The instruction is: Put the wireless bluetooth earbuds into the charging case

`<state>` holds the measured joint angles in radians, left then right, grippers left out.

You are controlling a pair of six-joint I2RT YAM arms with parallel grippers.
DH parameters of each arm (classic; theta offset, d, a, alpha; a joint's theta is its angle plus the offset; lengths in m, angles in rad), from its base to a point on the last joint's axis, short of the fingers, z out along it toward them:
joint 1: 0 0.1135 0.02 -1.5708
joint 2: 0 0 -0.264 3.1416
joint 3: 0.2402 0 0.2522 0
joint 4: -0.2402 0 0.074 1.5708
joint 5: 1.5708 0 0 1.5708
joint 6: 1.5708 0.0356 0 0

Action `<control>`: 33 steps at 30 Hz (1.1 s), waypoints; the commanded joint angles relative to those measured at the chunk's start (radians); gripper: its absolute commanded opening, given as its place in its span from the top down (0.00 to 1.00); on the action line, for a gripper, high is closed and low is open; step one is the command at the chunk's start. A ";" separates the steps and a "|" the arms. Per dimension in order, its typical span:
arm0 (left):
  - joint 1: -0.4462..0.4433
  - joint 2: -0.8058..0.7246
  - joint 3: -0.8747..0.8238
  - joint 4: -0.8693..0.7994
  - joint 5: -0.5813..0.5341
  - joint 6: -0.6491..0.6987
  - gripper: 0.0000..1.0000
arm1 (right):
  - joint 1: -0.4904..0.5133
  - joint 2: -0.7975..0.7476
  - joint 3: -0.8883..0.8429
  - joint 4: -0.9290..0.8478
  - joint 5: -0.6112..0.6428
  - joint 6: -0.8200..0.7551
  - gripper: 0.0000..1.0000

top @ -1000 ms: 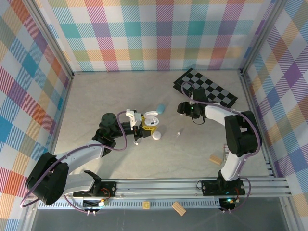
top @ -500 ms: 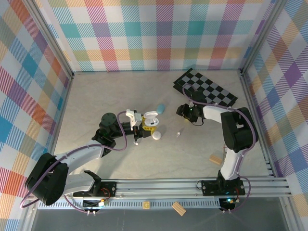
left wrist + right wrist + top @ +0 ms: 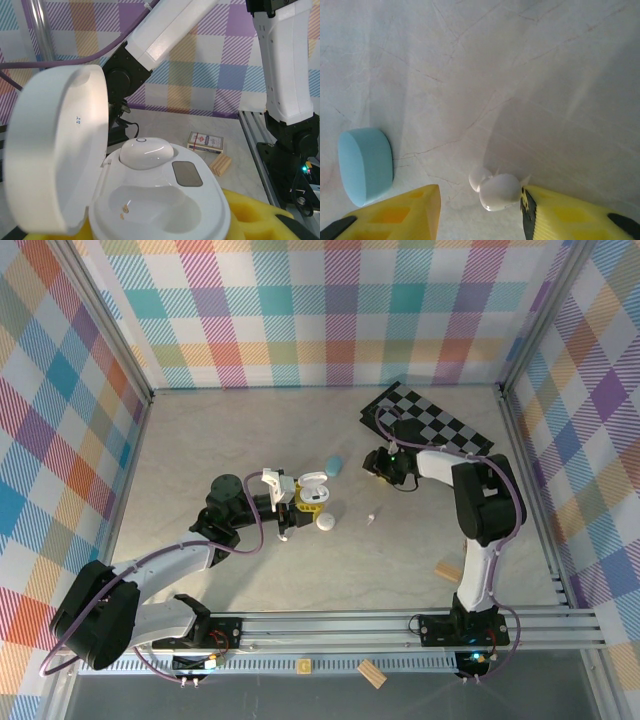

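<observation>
Earbud one (image 3: 496, 191), small and white, lies on the table (image 3: 520, 75), right between the two yellow fingers of the right pincer (image 3: 480, 196). It looks to touch the finger on the right side of the wrist view. This pincer has slid a little way across the table since a second ago, and its fingers have come closer together. There is a gap between them and they do not squeeze the bud yet, so I think the grab is only just starting. Just outside the other finger sits a light blue oval piece (image 3: 365, 165), apart from the bud. Well away from this pincer, the left pincer (image 3: 303, 500) is closed on the white charging case (image 3: 210, 200) and has not moved. The lid (image 3: 55, 150) stands open. Earbud two (image 3: 146, 152) already sits in its place in the case. The empty cup (image 3: 150, 210) next to it looks ready for the bud on the table.
</observation>
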<state>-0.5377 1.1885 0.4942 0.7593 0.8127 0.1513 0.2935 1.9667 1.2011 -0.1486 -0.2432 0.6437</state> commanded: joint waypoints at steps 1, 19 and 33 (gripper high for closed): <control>0.008 -0.019 0.009 0.002 0.000 0.021 0.74 | -0.010 0.038 0.046 -0.009 -0.017 -0.042 0.54; 0.008 -0.019 0.018 -0.019 0.001 0.034 0.74 | -0.031 0.131 0.117 -0.016 -0.098 -0.072 0.73; 0.009 -0.022 0.013 -0.021 -0.002 0.039 0.74 | -0.024 0.115 0.103 -0.057 -0.100 -0.137 0.77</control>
<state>-0.5377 1.1881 0.4942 0.7311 0.8059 0.1738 0.2565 2.0674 1.3090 -0.1703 -0.3401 0.5381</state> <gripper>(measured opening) 0.369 0.224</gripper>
